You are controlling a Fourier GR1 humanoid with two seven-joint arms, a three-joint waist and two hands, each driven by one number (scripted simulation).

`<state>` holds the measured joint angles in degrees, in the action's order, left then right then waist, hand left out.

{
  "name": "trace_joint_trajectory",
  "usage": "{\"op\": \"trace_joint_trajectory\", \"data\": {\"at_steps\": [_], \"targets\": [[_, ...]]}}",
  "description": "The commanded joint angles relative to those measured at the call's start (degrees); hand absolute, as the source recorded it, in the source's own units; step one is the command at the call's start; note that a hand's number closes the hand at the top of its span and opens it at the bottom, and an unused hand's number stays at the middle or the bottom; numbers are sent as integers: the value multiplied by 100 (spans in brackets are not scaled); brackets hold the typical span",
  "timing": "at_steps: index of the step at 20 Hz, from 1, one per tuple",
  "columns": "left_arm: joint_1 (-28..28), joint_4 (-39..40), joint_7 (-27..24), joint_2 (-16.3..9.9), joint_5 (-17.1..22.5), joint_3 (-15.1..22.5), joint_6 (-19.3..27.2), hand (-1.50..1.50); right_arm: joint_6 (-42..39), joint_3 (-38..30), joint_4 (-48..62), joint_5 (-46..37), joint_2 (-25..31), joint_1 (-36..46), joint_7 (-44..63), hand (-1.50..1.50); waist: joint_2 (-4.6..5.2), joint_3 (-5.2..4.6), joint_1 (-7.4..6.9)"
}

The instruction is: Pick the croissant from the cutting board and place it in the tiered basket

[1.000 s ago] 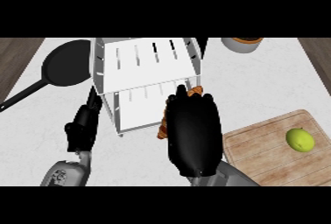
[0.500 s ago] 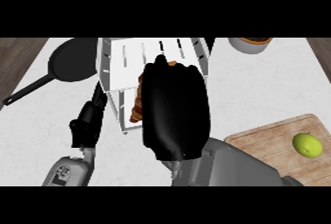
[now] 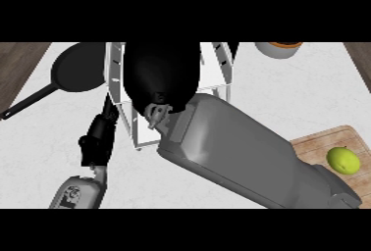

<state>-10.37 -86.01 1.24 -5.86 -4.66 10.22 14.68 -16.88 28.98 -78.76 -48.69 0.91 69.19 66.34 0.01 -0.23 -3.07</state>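
My right hand (image 3: 161,73) fills the upper middle of the head view. Its back faces me as it hovers over the white tiered basket (image 3: 221,73). Its fingers curl downward, and the croissant is hidden beneath it. The grey right forearm (image 3: 239,152) runs from the lower right up to the basket. My left hand (image 3: 98,139) rests open on the counter just left of the basket's lower tier, fingers pointing away from me. At the right edge lies the wooden cutting board (image 3: 319,142).
A green lime (image 3: 343,160) lies on the cutting board. A black frying pan (image 3: 76,73) sits at the upper left, its handle pointing to the left edge. A bowl (image 3: 279,49) stands at the top right.
My right hand has moved further forward and up over the basket, with the forearm following. The croissant showed beside the hand before and is now covered. The left hand has stayed in place.
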Motion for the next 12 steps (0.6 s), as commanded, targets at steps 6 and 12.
{"op": "trace_joint_trajectory", "data": {"at_steps": [6,12], "targets": [[82,-146,22,40,-11,16,-36,0,424,-36,1585,116,-87,554,506,150,14,13,131],[10,-204,201,14,-22,-11,-48,0,1615,-659,1590,652,-87,168,560,-150,17,18,113]]}}
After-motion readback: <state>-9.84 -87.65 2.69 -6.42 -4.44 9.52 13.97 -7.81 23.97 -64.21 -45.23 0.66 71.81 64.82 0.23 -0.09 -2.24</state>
